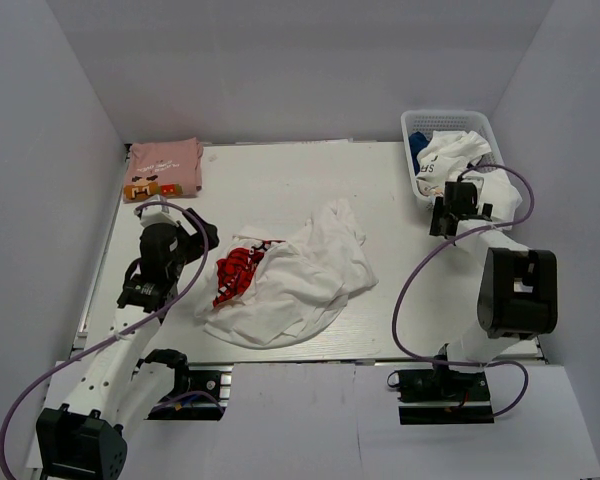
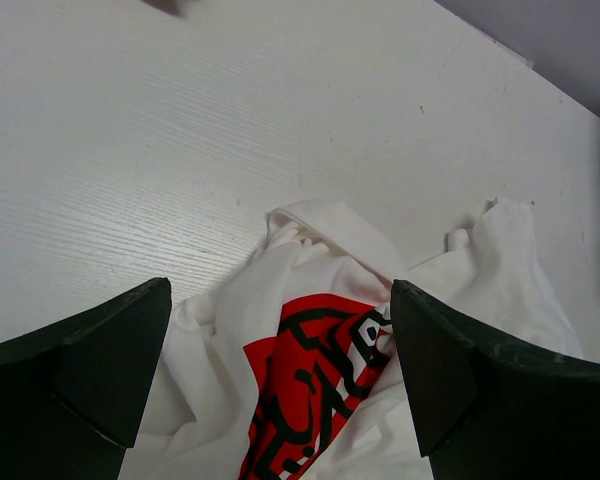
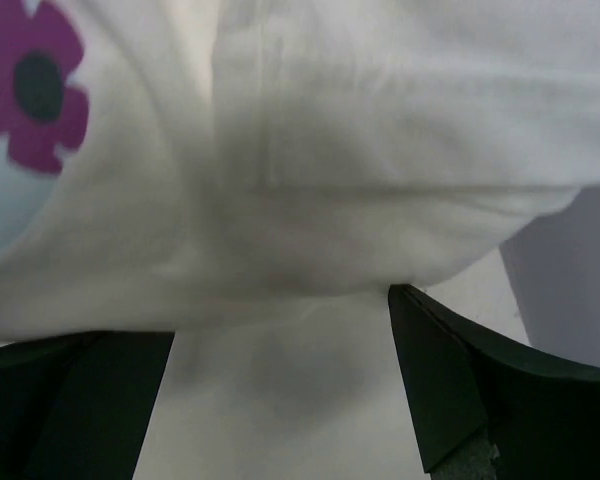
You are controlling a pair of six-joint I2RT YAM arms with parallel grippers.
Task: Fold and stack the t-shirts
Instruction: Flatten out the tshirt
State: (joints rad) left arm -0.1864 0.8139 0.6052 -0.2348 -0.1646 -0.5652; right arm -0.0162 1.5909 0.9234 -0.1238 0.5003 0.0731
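White t-shirt point(image 1: 292, 282) crumpled on the table point(image 1: 280, 180), beneath and just ahead of the left claw point(image 2: 280, 385).
Its red print point(image 2: 310, 380) shows between that claw's 2 fingers point(image 2: 90, 370), which are spread wide and hold nothing. The folded pink t-shirt point(image 1: 164, 167) lies beyond the left claw at the far-left corner. The right claw point(image 3: 280, 390) also gapes wide, gripping nothing, with white cloth point(image 3: 380, 150) from the basket point(image 1: 410, 165) close in front.

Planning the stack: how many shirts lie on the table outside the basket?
2: the pink tee, folded, at the far left corner; the white tee with red print, crumpled mid-table. The basket holds more cloth, count unclear.
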